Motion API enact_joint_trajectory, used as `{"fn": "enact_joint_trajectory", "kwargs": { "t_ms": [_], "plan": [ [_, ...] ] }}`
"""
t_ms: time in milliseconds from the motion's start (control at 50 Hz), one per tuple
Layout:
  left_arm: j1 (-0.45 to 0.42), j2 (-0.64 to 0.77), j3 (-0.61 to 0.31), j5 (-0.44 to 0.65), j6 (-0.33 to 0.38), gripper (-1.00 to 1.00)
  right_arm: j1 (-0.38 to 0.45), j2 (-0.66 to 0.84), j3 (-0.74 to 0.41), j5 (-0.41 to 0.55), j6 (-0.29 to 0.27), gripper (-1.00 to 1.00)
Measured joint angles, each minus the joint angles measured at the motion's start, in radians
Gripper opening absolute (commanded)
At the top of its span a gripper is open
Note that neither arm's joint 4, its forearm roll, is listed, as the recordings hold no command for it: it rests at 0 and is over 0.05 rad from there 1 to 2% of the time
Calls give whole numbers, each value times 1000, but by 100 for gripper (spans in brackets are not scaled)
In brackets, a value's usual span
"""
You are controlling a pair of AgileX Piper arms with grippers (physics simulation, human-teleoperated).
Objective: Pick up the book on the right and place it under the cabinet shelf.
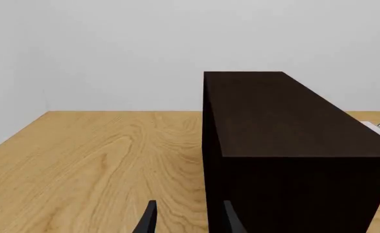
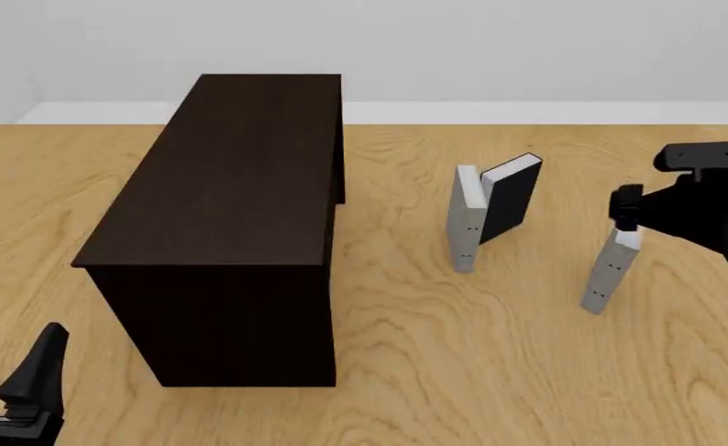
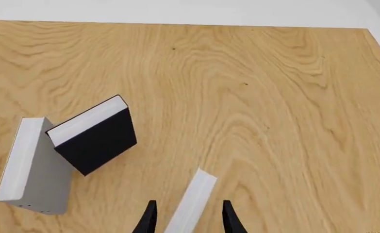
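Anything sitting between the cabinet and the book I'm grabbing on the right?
Yes. In the front view, a second grey book stands with a black book leaning on it, between the cabinet shelf and the book at the right gripper.

A light wooden table with flowing oak-like grain shows in each view. Behind its far edge stands a plain, pale grey-white wall, unmarked and evenly lit. The light is soft and diffuse, casting only faint shadows on the wood.
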Motion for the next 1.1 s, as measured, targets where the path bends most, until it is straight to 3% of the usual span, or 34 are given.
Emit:
{"fn": "enact_joint_trajectory", "kwargs": {
  "t_ms": [900,920,1100],
  "plan": [
    [0,0,0,0,0,100,-13,205,-10,-146,30,100],
    [0,0,0,0,0,100,-14,211,-7,-148,28,-100],
    [0,0,0,0,0,100,-22,214,1,-152,21,-100]
  ]
}}
